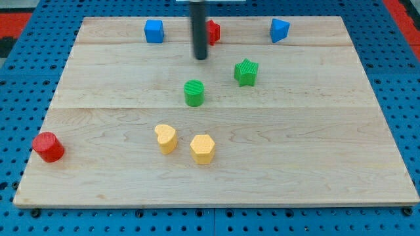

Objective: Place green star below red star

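The green star (246, 72) sits right of centre in the upper half of the wooden board (328, 131). The red star (213, 31) lies near the view's top edge, partly hidden behind my rod. My tip (200, 58) is just below and left of the red star, and to the upper left of the green star, apart from both.
A green cylinder (194, 93) lies below my tip. A blue cube (154, 31) and a blue block (279, 30) sit along the top. A yellow heart (166, 138) and a yellow hexagon (203, 149) lie lower centre. A red cylinder (48, 147) is at the left edge.
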Motion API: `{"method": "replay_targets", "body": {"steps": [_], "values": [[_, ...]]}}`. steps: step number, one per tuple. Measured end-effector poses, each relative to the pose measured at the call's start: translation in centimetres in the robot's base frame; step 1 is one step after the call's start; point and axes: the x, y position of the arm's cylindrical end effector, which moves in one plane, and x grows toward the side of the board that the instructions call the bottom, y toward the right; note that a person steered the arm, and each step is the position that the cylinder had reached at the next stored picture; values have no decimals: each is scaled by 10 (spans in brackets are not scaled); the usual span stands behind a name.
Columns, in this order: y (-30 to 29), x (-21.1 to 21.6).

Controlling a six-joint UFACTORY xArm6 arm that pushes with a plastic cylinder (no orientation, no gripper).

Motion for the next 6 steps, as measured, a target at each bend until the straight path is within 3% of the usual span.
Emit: {"method": "replay_targets", "body": {"steps": [1, 2, 3, 4, 5, 6], "values": [[107, 5], [138, 68], [79, 64], [54, 11], [53, 0], [121, 50]]}}
